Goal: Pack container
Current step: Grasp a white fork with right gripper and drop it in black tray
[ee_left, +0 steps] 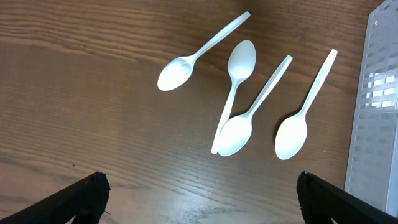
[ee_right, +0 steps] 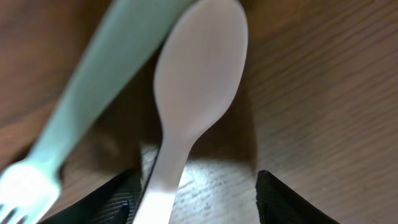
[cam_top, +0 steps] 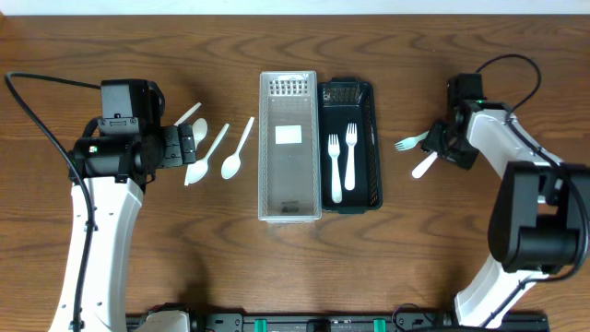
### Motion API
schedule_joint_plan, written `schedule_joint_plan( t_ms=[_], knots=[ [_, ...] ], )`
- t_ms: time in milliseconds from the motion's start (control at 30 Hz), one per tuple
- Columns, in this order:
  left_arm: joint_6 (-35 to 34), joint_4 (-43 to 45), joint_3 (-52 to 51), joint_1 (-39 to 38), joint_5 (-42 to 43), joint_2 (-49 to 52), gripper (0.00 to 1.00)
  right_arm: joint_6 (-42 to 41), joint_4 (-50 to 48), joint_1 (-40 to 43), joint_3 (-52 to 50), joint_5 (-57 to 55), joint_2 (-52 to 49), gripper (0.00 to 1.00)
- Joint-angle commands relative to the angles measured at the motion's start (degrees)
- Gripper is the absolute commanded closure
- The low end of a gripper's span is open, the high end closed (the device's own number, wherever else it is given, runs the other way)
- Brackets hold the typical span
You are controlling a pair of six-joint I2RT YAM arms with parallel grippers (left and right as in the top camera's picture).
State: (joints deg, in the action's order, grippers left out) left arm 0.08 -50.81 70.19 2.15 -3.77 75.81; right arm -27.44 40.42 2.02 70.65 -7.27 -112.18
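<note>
Several white plastic spoons [ee_left: 236, 124] lie on the wood table left of the clear container [cam_top: 266, 157]; they also show in the overhead view [cam_top: 206, 155]. My left gripper [ee_left: 211, 205] is open and empty just short of them [cam_top: 192, 141]. Two white forks [cam_top: 342, 161] lie in the dark basket [cam_top: 374, 148] beside the clear container. My right gripper [cam_top: 441, 144] is open low over the table. A white spoon [ee_right: 199, 81] has its handle between the fingers [ee_right: 196, 199], close to the left one. A pale green fork [ee_right: 93, 93] lies beside it.
The clear container holds only a white label [cam_top: 289, 135]. The pale green fork [cam_top: 410, 142] and the white spoon [cam_top: 424, 165] lie right of the basket. Cables run behind both arms.
</note>
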Motion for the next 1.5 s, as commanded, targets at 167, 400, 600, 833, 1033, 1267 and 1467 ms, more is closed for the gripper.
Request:
schedule_joint_plan(
  t_ms=[167,400,600,833,1033,1267,1467],
  knots=[
    [0.74,-0.15,1.07,0.28,0.15,0.42,0.02,-1.25,0.37,0.15,-0.33,0.00,-3.21,0.78],
    [0.74,-0.15,1.07,0.28,0.15,0.42,0.02,-1.22,4.63,0.02,-0.22,-0.02,2.75,0.98],
    [0.74,-0.15,1.07,0.28,0.15,0.42,0.02,1.46,6.25,-3.37,-0.22,3.56,18.05,0.99],
    [0.74,-0.17,1.07,0.28,0.15,0.39,0.02,1.84,0.35,-14.01,-0.22,7.30,30.36,0.99],
    [0.74,-0.15,1.07,0.28,0.15,0.42,0.02,1.75,-0.96,-22.03,-0.35,7.30,25.73,0.98],
    [0.74,-0.15,1.07,0.28,0.15,0.42,0.02,5.29,-2.95,-26.99,-0.04,9.14,15.56,0.58],
    [0.74,-0.15,1.07,0.28,0.15,0.42,0.02,6.88,-2.97,-24.17,4.11,0.52,19.82,0.27]
  ],
)
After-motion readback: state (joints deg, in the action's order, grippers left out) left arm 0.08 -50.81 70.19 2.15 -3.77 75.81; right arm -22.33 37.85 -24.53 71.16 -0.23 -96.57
